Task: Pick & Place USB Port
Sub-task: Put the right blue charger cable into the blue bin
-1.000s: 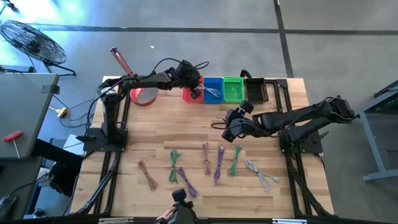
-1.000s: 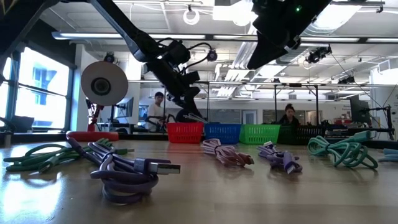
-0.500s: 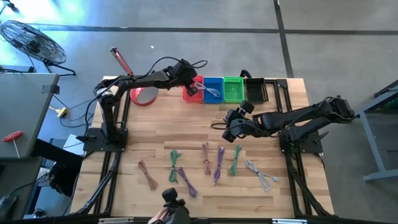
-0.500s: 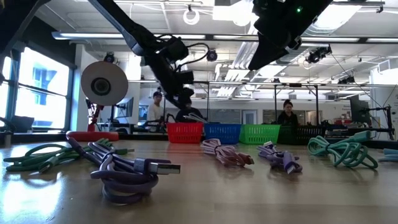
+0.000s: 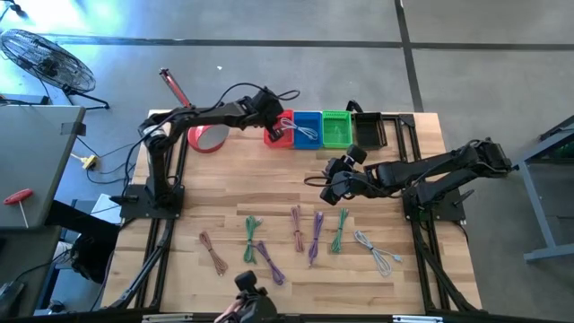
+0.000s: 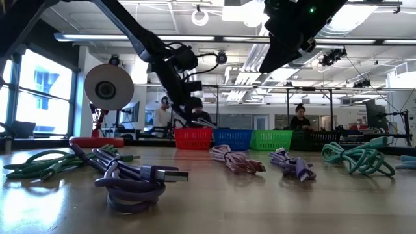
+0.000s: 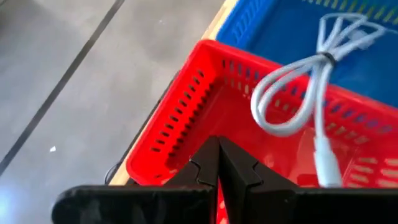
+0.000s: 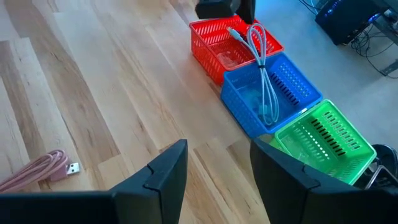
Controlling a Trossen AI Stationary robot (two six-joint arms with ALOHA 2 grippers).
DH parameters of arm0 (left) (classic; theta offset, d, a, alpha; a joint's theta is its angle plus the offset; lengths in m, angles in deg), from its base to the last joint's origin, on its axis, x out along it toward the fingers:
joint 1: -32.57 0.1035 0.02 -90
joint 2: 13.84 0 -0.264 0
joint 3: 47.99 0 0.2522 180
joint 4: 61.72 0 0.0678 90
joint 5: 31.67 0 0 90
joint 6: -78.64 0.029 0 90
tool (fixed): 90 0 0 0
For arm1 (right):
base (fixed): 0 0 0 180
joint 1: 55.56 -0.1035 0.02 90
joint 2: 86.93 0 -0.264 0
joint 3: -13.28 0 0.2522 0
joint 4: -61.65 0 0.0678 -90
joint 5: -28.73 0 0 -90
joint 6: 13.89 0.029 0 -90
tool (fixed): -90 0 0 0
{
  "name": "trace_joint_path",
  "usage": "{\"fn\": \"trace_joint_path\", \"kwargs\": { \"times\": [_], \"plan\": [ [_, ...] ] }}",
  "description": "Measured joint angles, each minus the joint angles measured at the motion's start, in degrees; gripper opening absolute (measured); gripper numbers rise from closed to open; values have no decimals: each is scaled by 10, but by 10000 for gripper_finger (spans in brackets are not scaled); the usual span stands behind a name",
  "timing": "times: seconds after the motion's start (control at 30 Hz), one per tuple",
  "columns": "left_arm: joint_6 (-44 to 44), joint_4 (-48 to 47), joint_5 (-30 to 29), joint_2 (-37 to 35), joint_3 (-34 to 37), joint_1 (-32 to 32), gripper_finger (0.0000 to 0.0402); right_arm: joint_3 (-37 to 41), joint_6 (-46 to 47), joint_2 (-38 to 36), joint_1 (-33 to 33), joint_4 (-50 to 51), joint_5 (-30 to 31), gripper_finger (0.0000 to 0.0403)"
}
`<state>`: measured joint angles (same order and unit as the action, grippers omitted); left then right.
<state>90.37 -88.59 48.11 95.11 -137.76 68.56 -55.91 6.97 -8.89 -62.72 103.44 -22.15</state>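
White cable point(image 7: 292, 93): draped across red basket point(image 7: 186, 124) and blue basket point(image 7: 273, 25), table's far edge. My left gripper point(image 7: 217, 163) pinched empty above; snag risk.

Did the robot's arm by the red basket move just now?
Yes, a little. The left gripper swung left, away from the blue basket. It stays over the red basket.
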Motion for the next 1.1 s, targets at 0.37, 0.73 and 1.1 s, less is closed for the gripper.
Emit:
{"fn": "trace_joint_path", "kwargs": {
  "times": [0.37, 0.73, 1.1],
  "plan": [
    [-16, 14, 41, 17, 1, 4, 0, 0, -1, 0, 0, 0, -3, 167],
    [-34, 32, 111, 35, -23, 4, 0, 0, -3, 0, 0, 4, -3, 167],
    [-73, 33, 208, 35, -48, -1, 0, 0, -3, 0, 0, 8, 1, 167]
  ]
}}
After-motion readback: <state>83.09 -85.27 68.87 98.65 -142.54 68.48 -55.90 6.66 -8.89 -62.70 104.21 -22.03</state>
